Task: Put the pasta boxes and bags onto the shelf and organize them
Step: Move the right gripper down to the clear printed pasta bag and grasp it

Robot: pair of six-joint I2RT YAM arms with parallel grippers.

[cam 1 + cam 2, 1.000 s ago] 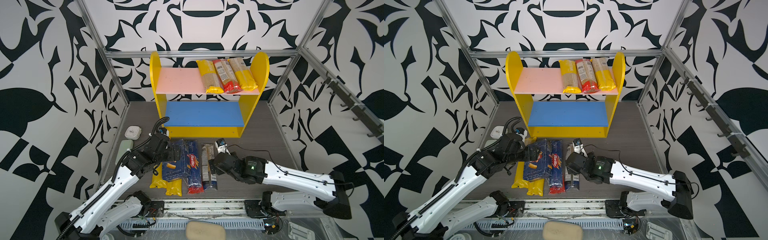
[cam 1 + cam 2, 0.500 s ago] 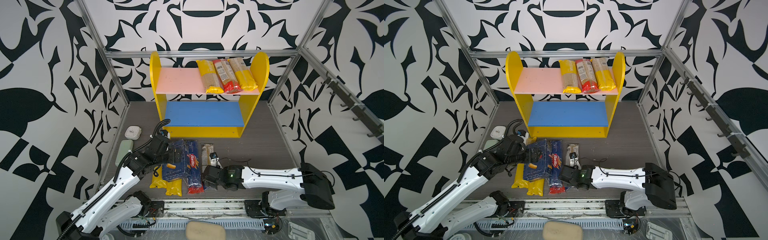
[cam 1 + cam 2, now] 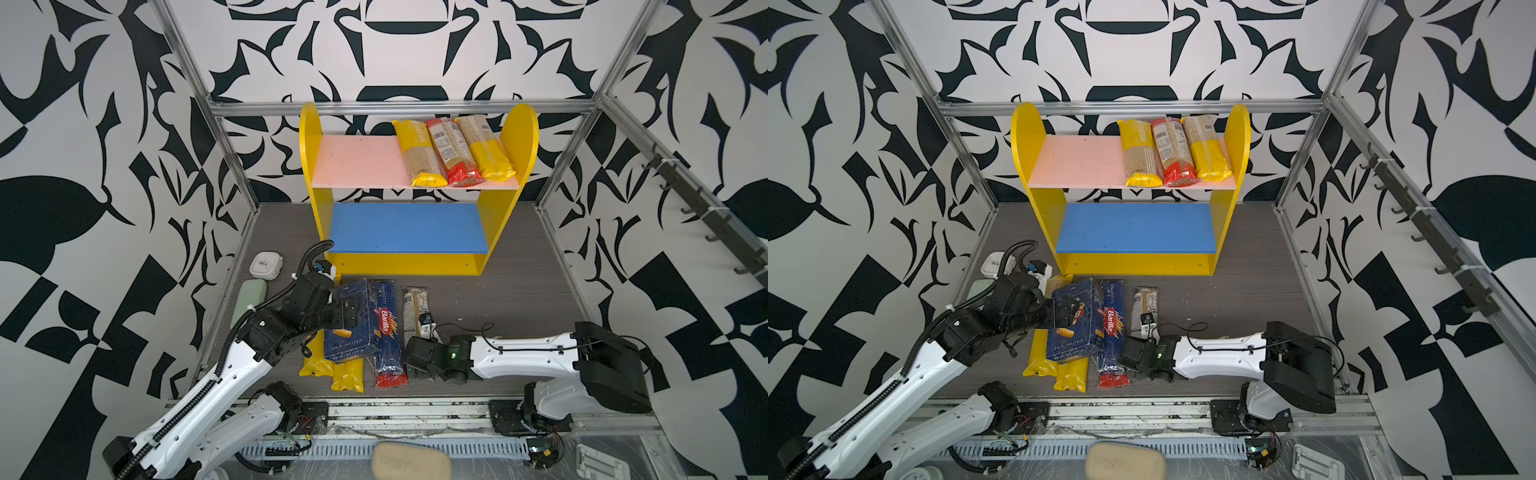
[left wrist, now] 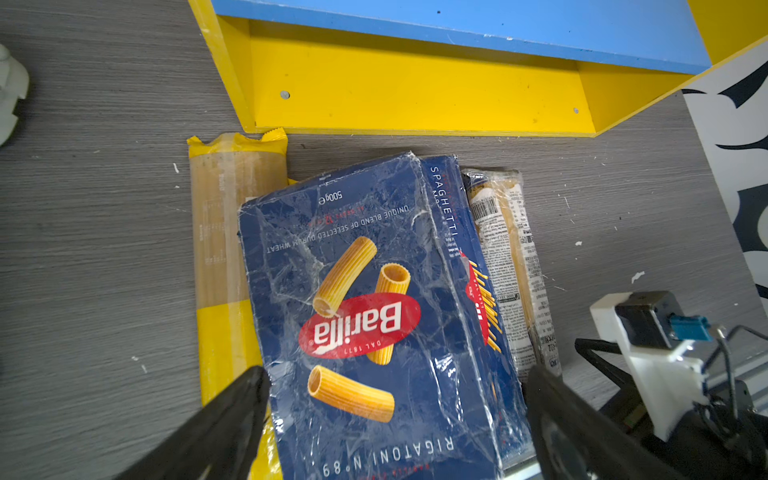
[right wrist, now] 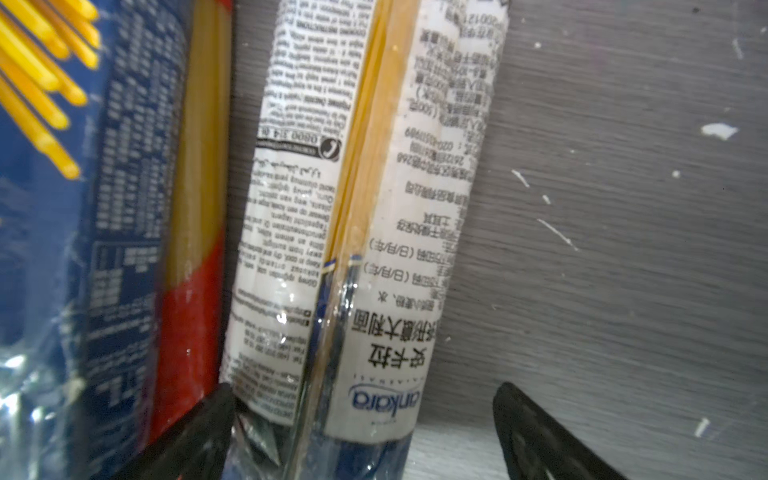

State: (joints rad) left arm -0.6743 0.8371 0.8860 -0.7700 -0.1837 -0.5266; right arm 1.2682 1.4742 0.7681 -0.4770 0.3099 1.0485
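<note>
**Shelf** [image 3: 399,264]: stood at the rear of the worktop [image 3: 519,299]. Three bags [image 3: 453,151] lay on its pink board; the blue board was bare.

**Rigatoni block** [image 4: 365,316]: lay atop two yellow-ended bags [image 3: 347,376], so I judged it had to go first. My left fingers [image 4: 224,424] were spread wide well above it, clamping nothing yet.

**Navy-ended bag** [image 5: 365,208]: lay flat on the worktop. My right fingers [image 5: 536,432] gaped either side of its end, gripping nothing.

**Obscured:** the yellow-ended bags' middles; a red-ended bag [image 5: 187,332], largely under the spaghetti pack [image 3: 388,328]; my right fingers, in both top views.
</note>
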